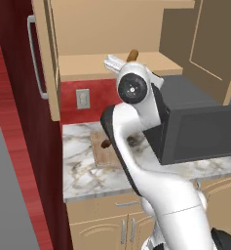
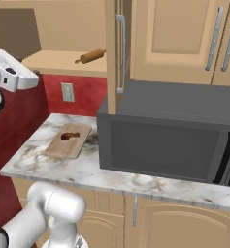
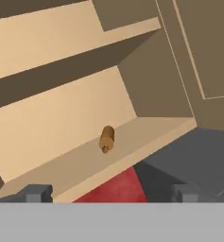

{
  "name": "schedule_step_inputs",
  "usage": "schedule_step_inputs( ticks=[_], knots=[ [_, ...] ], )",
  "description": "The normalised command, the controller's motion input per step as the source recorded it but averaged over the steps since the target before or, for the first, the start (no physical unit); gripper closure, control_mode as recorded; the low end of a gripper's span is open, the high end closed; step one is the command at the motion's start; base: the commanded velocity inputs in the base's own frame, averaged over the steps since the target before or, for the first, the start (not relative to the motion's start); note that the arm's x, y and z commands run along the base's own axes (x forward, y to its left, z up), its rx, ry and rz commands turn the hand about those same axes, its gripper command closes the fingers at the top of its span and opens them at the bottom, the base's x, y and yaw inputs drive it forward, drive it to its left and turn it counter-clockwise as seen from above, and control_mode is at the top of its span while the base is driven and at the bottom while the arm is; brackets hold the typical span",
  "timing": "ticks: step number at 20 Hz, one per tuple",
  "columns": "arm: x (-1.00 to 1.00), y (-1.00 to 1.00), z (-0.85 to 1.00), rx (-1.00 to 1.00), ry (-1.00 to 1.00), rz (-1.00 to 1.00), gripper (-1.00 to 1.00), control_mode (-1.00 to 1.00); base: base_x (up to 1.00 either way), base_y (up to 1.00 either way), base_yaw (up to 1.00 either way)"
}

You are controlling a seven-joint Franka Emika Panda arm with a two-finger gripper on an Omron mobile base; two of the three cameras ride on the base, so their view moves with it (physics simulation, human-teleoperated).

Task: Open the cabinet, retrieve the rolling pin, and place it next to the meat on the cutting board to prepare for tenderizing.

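The cabinet [image 1: 87,67] stands open, its left door [image 1: 45,53] swung out toward me and its right door [image 1: 204,44] swung over the microwave. The rolling pin [image 2: 90,56] lies on the cabinet's bottom board, also in the hand view as the rolling pin [image 3: 106,138], seen end-on. My gripper [image 3: 111,193] is open and holds nothing. It is in front of the cabinet, below the pin and some way short of it. The white hand [image 2: 12,72] hovers in front of the opening. On the counter the cutting board [image 2: 68,140] carries the meat [image 2: 70,135].
A dark grey microwave [image 2: 170,140] fills the counter right of the board, under the open right door. An outlet [image 2: 67,91] sits on the red wall. Closed tan wall cabinets [image 2: 184,34] hang further right. Low cabinets [image 1: 122,229] run below the marble counter [image 2: 53,169].
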Motion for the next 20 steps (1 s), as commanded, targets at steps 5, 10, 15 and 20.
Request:
schedule_step_inputs(
  ticks=[5, 10, 15, 20],
  knots=[
    [0.10, -0.31, 0.01, 0.01, 0.15, -0.09, -1.00, -1.00, 0.00, 0.00, 0.00],
    [0.46, -0.34, -0.02, 0.04, 0.11, 0.00, -1.00, -1.00, 0.00, 0.00, 0.00],
    [0.52, -0.37, 0.00, 0.03, 0.08, 0.00, -1.00, -1.00, 0.00, 0.00, 0.00],
    [0.41, -0.14, -0.06, 0.00, 0.05, 0.00, -1.00, -1.00, 0.00, 0.00, 0.00]
  ],
)
